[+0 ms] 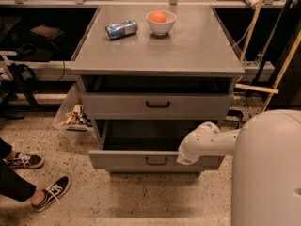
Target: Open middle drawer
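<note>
Right of the gripper [181, 160] bulks the robot's white body [265, 173]; above the gripper stands the grey cabinet [155, 55]; the middle drawer [122, 160] sits pulled out, its front panel right at the gripper, its black handle [156, 161] just left of it; the white arm [209, 142] reaches leftward from the body, wrist dipping down; whether the jaws are apart or together, I cannot tell; well above lie a bowl [161, 26] and a can [121, 29].

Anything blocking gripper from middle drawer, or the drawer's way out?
Nothing visible. The gripper is at the front of the middle drawer, just right of its handle; the sneakers stand off to the left.
</note>
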Controlling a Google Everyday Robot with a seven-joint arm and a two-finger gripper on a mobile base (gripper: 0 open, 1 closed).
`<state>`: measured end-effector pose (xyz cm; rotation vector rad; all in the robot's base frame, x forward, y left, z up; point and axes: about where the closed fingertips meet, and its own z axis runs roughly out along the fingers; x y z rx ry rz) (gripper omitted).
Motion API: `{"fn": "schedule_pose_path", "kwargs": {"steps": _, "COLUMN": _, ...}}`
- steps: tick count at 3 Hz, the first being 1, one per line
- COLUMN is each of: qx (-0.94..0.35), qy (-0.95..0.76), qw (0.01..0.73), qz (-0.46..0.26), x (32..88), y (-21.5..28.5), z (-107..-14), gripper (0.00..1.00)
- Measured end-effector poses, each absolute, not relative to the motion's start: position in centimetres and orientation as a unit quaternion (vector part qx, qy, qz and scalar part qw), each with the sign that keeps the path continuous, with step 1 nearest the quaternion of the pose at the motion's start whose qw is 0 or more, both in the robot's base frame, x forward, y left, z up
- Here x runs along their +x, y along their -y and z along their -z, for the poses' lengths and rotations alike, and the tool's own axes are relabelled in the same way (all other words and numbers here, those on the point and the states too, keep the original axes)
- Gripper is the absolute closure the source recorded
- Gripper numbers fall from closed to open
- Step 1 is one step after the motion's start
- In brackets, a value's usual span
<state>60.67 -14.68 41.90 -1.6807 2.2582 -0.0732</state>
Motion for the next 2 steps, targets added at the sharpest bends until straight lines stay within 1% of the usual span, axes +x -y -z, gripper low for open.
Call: {"fn": "schedule_pose_path", "kwargs": {"steps": 2, "qx": -0.59, "qy": -0.79, "qw": 0.164, "qz": 0.024, "x": 59.8, "y": 14.88, "z": -41.94, "gripper": 1.0}}
